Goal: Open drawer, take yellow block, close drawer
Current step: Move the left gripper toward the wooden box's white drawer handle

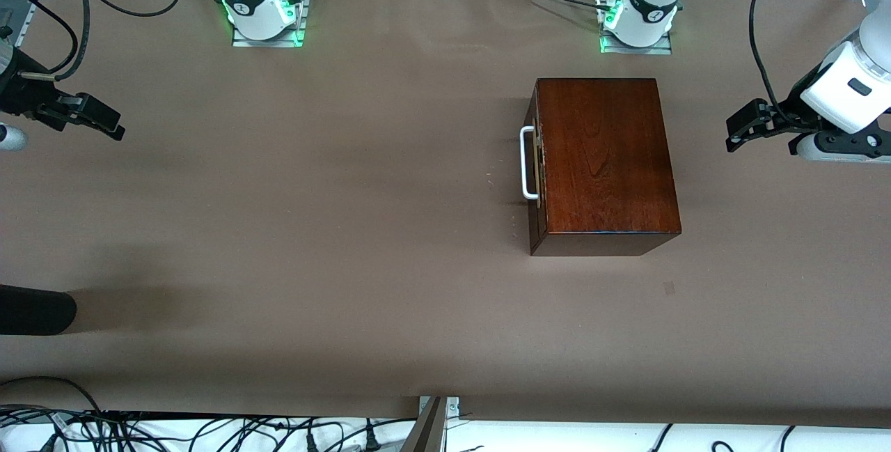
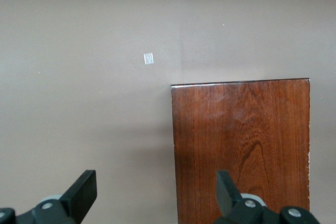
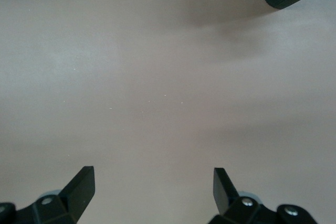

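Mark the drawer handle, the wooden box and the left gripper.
drawer handle [image 1: 527, 163], front view, middle of the white bar.
wooden box [image 1: 605, 152], front view, centre of its top face.
left gripper [image 2: 156, 195], left wrist view, midway between its open fingertips.

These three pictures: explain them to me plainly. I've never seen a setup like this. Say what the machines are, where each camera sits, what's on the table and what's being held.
Two robot arms stand at a brown table. The wide picture looks down from a high camera facing them. The other two come from cameras on the arms' wrists, looking past their own black fingers. On the table sits a wooden box with its drawer shut, white handle facing the right arm's end. No yellow block is visible. The left gripper hovers open by the box's edge; the right gripper hovers open over bare table. Neither holds anything.
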Available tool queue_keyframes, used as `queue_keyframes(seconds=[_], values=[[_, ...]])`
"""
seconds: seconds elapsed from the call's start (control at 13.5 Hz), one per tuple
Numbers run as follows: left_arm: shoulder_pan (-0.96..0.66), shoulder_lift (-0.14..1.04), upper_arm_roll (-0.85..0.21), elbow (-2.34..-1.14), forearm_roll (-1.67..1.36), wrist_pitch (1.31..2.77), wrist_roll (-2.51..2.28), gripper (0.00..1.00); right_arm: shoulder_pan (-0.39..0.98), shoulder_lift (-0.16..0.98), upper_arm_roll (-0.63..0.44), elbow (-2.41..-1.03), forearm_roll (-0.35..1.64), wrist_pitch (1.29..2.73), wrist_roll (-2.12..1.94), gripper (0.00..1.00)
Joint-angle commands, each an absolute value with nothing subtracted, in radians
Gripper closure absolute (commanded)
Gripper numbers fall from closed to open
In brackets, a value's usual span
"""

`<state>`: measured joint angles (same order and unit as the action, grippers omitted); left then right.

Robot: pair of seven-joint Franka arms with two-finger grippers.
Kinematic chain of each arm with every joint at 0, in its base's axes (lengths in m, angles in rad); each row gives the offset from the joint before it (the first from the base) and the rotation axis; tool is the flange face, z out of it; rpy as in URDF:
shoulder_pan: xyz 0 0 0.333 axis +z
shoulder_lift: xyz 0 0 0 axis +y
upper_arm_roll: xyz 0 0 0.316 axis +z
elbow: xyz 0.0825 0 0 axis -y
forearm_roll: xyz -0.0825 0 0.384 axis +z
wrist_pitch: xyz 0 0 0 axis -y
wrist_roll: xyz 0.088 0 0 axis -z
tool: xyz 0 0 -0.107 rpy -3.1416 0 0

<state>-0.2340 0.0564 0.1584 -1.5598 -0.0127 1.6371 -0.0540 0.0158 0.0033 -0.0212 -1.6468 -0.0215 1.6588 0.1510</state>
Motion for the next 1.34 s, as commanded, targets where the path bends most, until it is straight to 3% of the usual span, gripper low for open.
queue_keyframes(seconds=[0.0, 1.26], values=[[-0.229, 0.048, 0.155, -1.565, 0.012, 1.626, -0.02, 0.0, 0.017, 0.009, -0.02, -1.625, -0.021, 1.651, 0.16, 0.0], [-0.241, 0.055, 0.117, -1.582, 0.012, 1.617, -0.009, 0.0, 0.017, 0.011, -0.02, -1.626, -0.021, 1.651, 0.16, 0.0]])
